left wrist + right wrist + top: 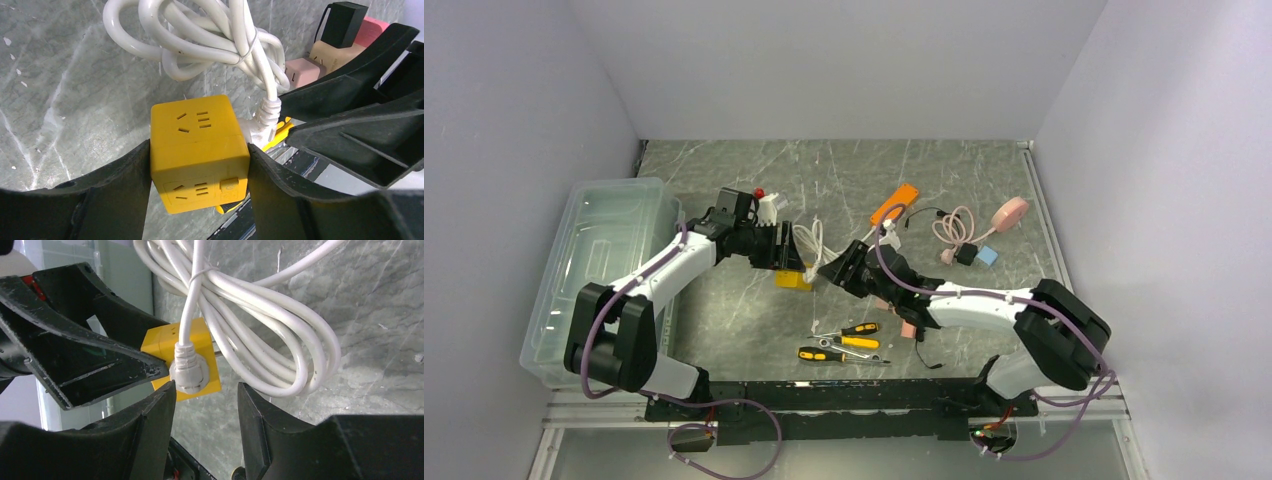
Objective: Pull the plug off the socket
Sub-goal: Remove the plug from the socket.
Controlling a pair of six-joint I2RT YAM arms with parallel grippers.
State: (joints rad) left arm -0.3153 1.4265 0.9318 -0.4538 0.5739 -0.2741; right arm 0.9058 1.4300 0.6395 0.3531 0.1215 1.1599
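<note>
Left arm extended to yellow socket cube, left end effector clamped on cube's two opposite sides, right arm reaching in from cube's far side, right end effector spread apart just beside cube.

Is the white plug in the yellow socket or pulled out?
In: the plug sits tight against the socket, its body pressed to the yellow side.
</note>
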